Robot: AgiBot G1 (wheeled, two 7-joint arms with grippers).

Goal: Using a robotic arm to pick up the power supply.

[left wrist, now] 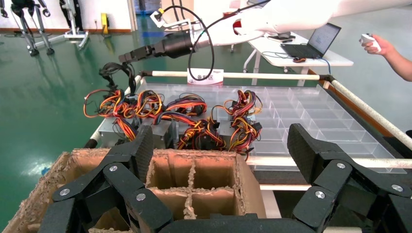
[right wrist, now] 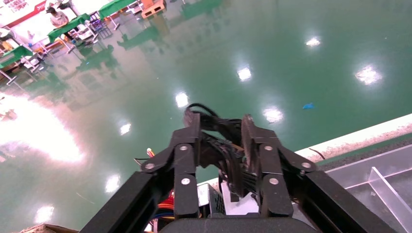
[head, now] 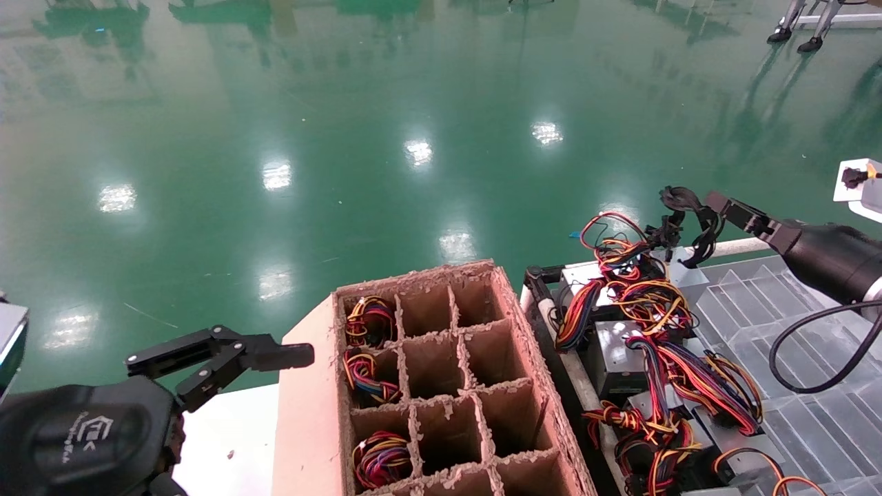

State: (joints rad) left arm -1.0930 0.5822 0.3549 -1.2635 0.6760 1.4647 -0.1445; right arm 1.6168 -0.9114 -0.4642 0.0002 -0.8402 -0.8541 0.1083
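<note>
Nearest the head camera sits the black, logo-marked housing of the left gripper (head: 275,356), its two matte fingers spread wide apart and holding nothing, hanging just beside the left side of the cardboard crate (head: 441,386). That crate is brown, rough and frayed along its edges, split by thin dividers into square cells; three cells along its left side hold coiled bundles of red, yellow and black wires (head: 370,320), and the other visible cells hold nothing that can be seen. Just right of the crate lies a clear plastic tray (head: 792,331) with ribbed, stepped compartments and a white tubular rim. Its end nearest the crate is crowded with grey metal boxes (head: 615,351) tangled in red, yellow and orange wiring. At the far corner of that cluster, the right gripper (right wrist: 221,133) has its textured black fingers closed together on a black cable bundle (head: 696,224), which droops in loops from the pinch. The bundle runs down to the power supply (right wrist: 238,204), of which a white label and a bit of grey casing show directly below the jaws in the right wrist view, at the tray's far corner.
</note>
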